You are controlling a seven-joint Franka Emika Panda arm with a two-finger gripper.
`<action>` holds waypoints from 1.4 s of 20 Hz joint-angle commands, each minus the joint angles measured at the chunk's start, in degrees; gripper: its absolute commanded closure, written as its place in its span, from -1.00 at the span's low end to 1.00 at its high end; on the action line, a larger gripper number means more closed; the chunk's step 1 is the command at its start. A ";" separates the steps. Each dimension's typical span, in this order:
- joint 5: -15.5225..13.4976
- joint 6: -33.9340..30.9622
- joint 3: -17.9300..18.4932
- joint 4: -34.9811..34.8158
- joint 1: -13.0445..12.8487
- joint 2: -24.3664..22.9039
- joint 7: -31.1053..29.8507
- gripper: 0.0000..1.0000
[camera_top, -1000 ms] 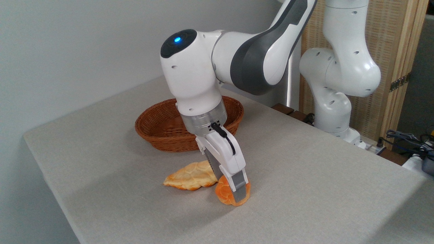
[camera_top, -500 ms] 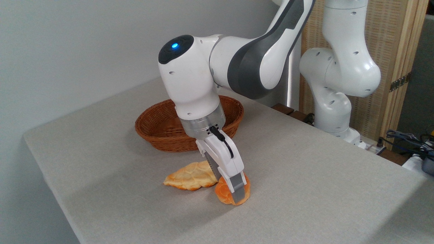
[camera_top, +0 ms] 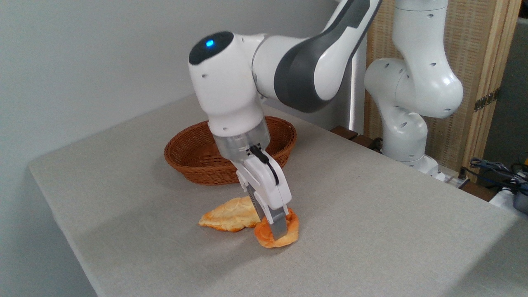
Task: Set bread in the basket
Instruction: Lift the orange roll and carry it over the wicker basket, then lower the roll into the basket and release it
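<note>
The bread [camera_top: 266, 237], a small round deep-orange bun, sits low at the front of the grey table [camera_top: 371, 214], tilted. My gripper [camera_top: 277, 232] is shut on the bread, with one grey finger [camera_top: 279, 227] across its front face; the other finger is hidden behind it. Whether the bun still touches the cloth I cannot tell. The basket [camera_top: 198, 156], oval brown wicker with low sides, stands behind my wrist, further back on the table, partly hidden by the arm.
A longer, paler golden loaf [camera_top: 229, 215] lies flat just left of the bun, touching or nearly touching it. The arm's white base [camera_top: 406, 136] stands at the right rear, with cables [camera_top: 495, 169] beyond the table's right edge. A wall runs along the back left.
The wrist has risen and shifted slightly left, and the bun has moved left with it and tipped a little. The pale loaf and basket stayed put.
</note>
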 commanded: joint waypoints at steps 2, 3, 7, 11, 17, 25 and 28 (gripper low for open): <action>-2.95 -0.47 -2.21 1.40 -0.70 -4.28 1.05 -0.14; -5.32 -1.69 -3.35 2.45 -0.70 -4.81 0.88 -0.13; -10.44 -3.73 -10.55 4.74 -0.70 -4.99 -2.19 -0.13; -13.25 -4.61 -18.81 4.66 -0.70 -4.91 -8.94 -0.13; -17.47 -4.87 -28.84 4.39 -0.70 -1.93 -18.71 -0.40; -16.95 -4.26 -30.96 4.39 -0.96 1.25 -19.78 -1.00; -16.95 -3.99 -30.79 4.39 -0.87 1.16 -19.78 -1.00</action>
